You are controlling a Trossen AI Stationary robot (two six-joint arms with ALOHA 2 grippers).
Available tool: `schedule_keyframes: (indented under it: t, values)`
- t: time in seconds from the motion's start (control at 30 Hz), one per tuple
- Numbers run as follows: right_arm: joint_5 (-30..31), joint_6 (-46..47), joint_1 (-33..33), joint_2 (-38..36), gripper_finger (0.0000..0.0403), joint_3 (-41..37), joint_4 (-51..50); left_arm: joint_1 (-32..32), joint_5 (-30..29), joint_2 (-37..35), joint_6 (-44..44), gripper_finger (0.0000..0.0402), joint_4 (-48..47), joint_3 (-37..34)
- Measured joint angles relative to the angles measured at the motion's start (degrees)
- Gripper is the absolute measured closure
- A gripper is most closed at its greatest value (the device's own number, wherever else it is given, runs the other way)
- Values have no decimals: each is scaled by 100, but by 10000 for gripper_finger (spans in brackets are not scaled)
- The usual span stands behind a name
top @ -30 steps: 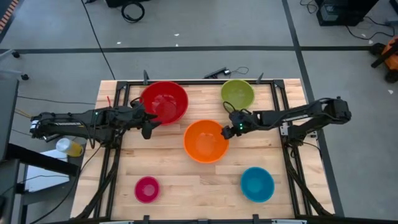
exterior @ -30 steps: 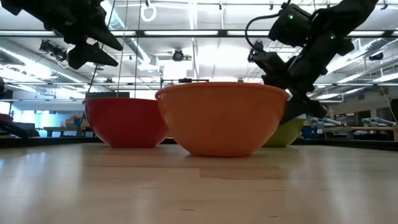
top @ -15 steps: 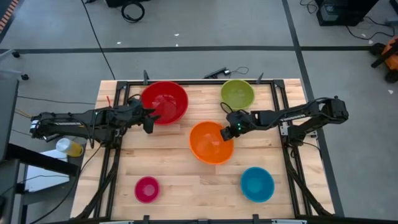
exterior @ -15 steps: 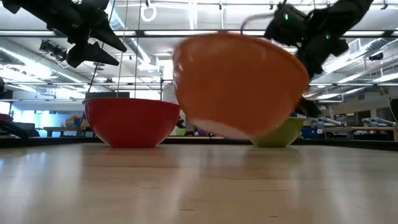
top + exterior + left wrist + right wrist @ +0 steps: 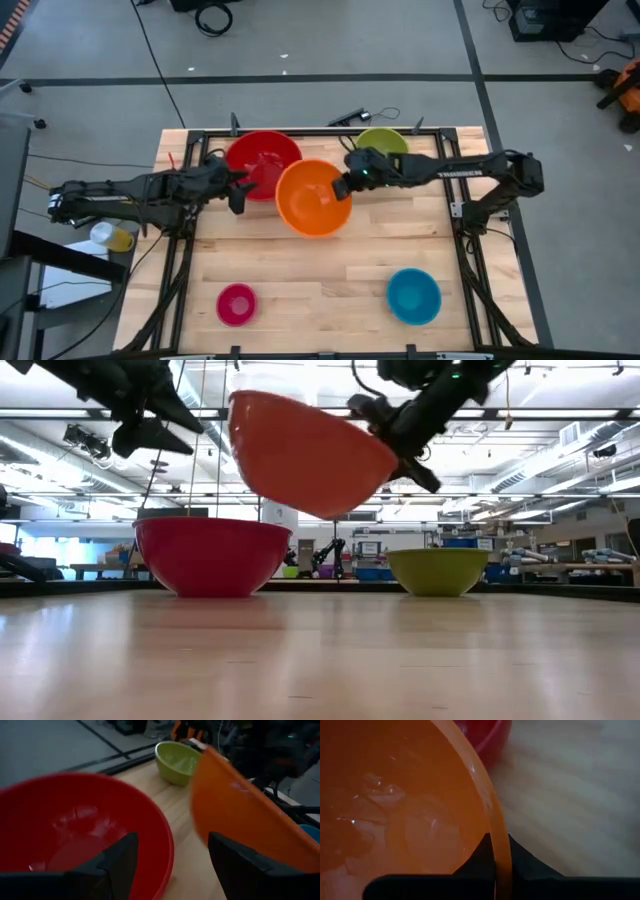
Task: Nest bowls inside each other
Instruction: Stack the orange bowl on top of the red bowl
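The orange bowl [image 5: 313, 197] hangs in the air just right of the red bowl [image 5: 263, 163], with my right gripper [image 5: 342, 186] shut on its rim. The red bowl stands on its base at the far left of the table. My left gripper [image 5: 238, 190] hovers open beside the red bowl's near rim, above it in the low view [image 5: 150, 420], and touches nothing. The green bowl [image 5: 383, 145] stands at the far right, partly under my right arm. The blue bowl [image 5: 414, 296] and the pink bowl [image 5: 236, 304] stand near the front edge. My right gripper holds the orange bowl by its rim [image 5: 499, 855] on the side toward the table's right. One finger [image 5: 480, 852] is inside the bowl and the other [image 5: 520, 855] outside. The fingers come from the right, slanting down. The bowl [image 5: 305, 455] is lifted clear and tilted, its mouth tipped toward the gripper.
Black rails run along the table's left, right and far sides [image 5: 440, 135]. Bare wood lies in the middle between the far bowls and the two near ones. A dark tool lies just past the far edge [image 5: 345, 118].
The orange bowl stood on the table a second ago. My right gripper has lifted it clear and carried it up and toward the table's far left, next to the red bowl, and the bowl has tipped on the way.
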Motion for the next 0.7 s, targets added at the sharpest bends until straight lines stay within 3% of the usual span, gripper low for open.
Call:
schedule_keyframes:
  t: [0.2, 0.5, 0.7]
  values:
    - [2, -306, -197, 728, 375, 776, -240, 0, -37, 4, 583, 159, -92, 431]
    - [291, -1096, -722, 2156, 382, 3032, -135, 0, -250, 2, 1385, 159, -90, 1528]
    - [543, -1502, -904, 3297, 378, 4129, -240, 0, -476, 5, 1798, 159, -503, 1624]
